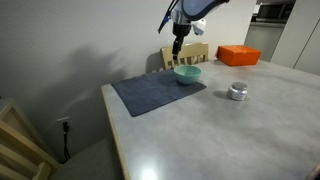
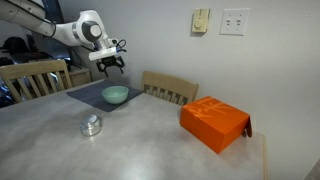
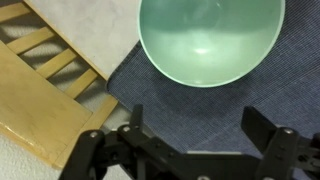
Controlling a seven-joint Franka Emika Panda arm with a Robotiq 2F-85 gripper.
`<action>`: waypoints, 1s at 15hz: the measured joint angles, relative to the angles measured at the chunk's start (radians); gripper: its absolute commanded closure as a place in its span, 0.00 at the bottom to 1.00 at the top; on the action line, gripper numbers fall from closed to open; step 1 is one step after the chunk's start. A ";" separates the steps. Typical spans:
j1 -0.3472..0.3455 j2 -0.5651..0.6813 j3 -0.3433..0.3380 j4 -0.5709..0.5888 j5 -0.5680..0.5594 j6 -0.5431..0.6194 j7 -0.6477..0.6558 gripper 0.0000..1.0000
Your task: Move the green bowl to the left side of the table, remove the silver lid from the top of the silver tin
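Observation:
The green bowl (image 1: 187,74) (image 2: 116,95) (image 3: 210,40) sits upright and empty on the far edge of a dark blue-grey cloth mat (image 1: 155,93) (image 2: 92,97) on the table (image 1: 230,130) (image 2: 130,145). My gripper (image 1: 177,43) (image 2: 110,63) (image 3: 195,130) hangs open and empty above the bowl's far side, clear of it. The silver tin (image 1: 238,94) (image 2: 91,127) stands on the bare tabletop beside the mat, with the silver lid (image 1: 238,88) (image 2: 91,120) on top of it.
An orange box (image 1: 238,55) (image 2: 214,123) lies on the table. A wooden chair stands at the table's edge by the bowl; another chair (image 1: 22,150) stands off the table's end.

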 measured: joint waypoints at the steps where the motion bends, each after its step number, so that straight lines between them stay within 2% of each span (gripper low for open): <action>1: -0.001 0.004 -0.005 0.003 0.003 -0.004 0.039 0.00; 10: 0.011 -0.005 -0.023 -0.016 0.012 -0.021 0.456 0.00; 15: 0.010 -0.025 -0.012 -0.054 0.012 -0.056 0.394 0.00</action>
